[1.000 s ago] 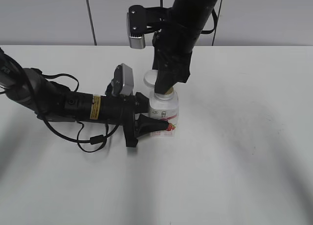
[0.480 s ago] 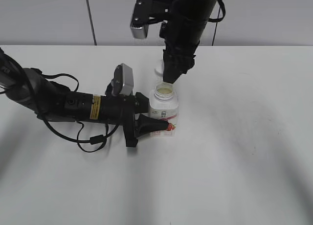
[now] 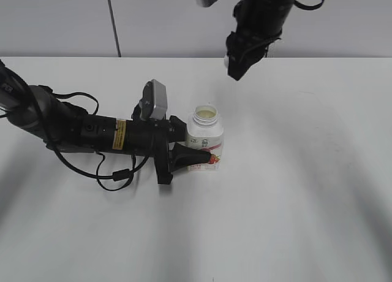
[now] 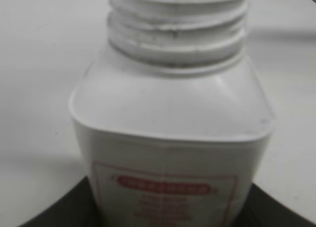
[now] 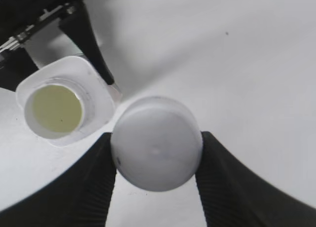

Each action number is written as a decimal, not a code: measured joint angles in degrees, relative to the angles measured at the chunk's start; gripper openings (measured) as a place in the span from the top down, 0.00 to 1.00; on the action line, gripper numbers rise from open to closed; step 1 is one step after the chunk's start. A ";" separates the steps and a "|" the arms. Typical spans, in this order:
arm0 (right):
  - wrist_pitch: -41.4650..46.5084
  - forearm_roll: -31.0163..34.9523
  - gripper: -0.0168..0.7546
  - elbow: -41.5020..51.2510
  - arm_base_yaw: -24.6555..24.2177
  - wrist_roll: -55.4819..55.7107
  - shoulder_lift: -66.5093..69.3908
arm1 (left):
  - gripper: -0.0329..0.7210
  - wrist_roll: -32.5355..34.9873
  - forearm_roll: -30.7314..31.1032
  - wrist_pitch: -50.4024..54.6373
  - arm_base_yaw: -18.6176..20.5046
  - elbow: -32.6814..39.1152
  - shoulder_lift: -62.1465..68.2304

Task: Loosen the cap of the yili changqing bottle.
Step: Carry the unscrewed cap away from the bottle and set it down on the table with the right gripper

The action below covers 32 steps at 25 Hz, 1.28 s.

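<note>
The yili changqing bottle (image 3: 205,141) stands upright on the white table, its mouth open and showing pale liquid. It fills the left wrist view (image 4: 170,133) with bare neck threads, and shows from above in the right wrist view (image 5: 61,106). My left gripper (image 3: 195,156) lies low from the left, shut on the bottle's lower body. My right gripper (image 3: 236,64) is high above and to the right of the bottle, shut on the white cap (image 5: 157,143), which is off the bottle. In the exterior view the cap shows only as a pale edge.
The white table (image 3: 294,190) spreads wide around the bottle. A grey panelled wall (image 3: 73,18) runs behind the table's far edge. The left arm's cables (image 3: 113,175) loop on the table left of the bottle.
My right gripper has lifted the cap off the bottle's neck and risen up and to the right. The bottle's mouth is now open. The left gripper has not moved.
</note>
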 joint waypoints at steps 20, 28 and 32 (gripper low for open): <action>-12.10 12.63 0.47 27.96 -27.06 15.97 -4.16 | 0.49 -0.01 0.05 -0.04 0.05 0.00 0.00; -21.79 6.23 0.47 42.52 -31.60 24.31 -10.09 | 0.49 -0.01 0.05 -0.04 0.05 0.00 0.00; -24.08 0.75 0.47 46.70 -31.81 27.08 -10.14 | 0.49 -0.01 0.05 -0.04 0.05 0.00 0.00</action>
